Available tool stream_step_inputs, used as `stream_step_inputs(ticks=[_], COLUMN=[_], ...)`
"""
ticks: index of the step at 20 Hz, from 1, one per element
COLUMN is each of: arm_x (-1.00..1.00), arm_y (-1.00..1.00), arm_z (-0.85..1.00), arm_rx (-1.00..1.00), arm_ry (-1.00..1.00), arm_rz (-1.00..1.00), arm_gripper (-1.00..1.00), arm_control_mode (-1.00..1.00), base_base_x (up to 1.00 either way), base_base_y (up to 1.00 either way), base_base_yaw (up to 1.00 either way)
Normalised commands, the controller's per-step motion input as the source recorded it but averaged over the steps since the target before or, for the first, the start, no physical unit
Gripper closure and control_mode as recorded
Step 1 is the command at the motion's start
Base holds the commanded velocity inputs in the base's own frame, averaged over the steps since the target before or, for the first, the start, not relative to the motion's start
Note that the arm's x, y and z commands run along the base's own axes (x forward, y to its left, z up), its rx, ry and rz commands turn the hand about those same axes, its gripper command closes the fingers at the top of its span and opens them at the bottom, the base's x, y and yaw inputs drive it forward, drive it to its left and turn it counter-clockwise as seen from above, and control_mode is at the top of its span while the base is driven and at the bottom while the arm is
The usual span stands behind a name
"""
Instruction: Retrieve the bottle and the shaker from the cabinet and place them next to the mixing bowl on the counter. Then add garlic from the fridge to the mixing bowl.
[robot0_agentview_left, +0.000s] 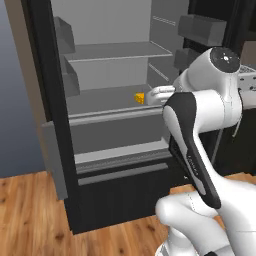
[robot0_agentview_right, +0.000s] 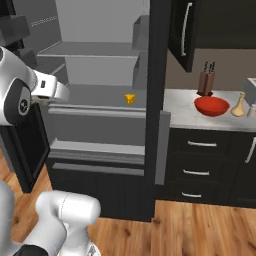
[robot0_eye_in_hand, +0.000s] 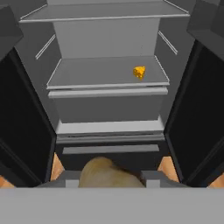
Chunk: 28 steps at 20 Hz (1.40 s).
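The fridge (robot0_agentview_left: 107, 75) stands open, its grey shelves in front of me. My gripper (robot0_eye_in_hand: 109, 180) is shut on the garlic (robot0_eye_in_hand: 107, 173), a tan rounded lump between the two dark fingertips (robot0_eye_in_hand: 151, 179), held just outside the fridge at middle-shelf height. From the left base view the white hand (robot0_agentview_left: 159, 94) points into the fridge opening. To the right, on the white counter (robot0_agentview_right: 180, 112), sits the red mixing bowl (robot0_agentview_right: 211, 106) with the tan bottle (robot0_agentview_right: 238, 105) beside it. A pale shape at the frame edge may be the shaker (robot0_agentview_right: 252, 111). Above hangs the dark cabinet (robot0_agentview_right: 220, 22).
A yellow cheese wedge (robot0_eye_in_hand: 139, 72) lies on the fridge's middle shelf. A knife block (robot0_agentview_right: 205, 80) stands behind the bowl. Both black fridge doors (robot0_eye_in_hand: 199, 113) flank the hand. Dark drawers with silver handles (robot0_agentview_right: 201, 144) sit under the counter; the floor is wood.
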Motion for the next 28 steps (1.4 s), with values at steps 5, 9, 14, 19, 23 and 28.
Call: stream_step_inputs(ticks=[5, 9, 14, 19, 23, 28], arm_x=[0.00, 0.00, 0.00, 0.00, 0.00, 0.00], arm_y=[0.00, 0.00, 0.00, 0.00, 0.00, 0.00], arm_z=[0.00, 0.00, 0.00, 0.00, 0.00, 0.00], arm_rx=[0.00, 0.00, 0.00, 0.00, 0.00, 0.00], arm_ry=[0.00, 0.00, 0.00, 0.00, 0.00, 0.00], arm_rz=[0.00, 0.00, 0.00, 0.00, 0.00, 0.00], arm_gripper=[1.00, 1.00, 1.00, 1.00, 1.00, 1.00], arm_control_mode=[1.00, 1.00, 1.00, 1.00, 1.00, 1.00], base_base_x=[-1.00, -1.00, -0.57, -0.26, -0.53, -0.02], base_base_y=[0.00, 0.00, -0.13, 0.13, 0.33, -0.27], base_base_yaw=[-0.01, -0.12, -0.48, -0.59, -0.36, -0.68])
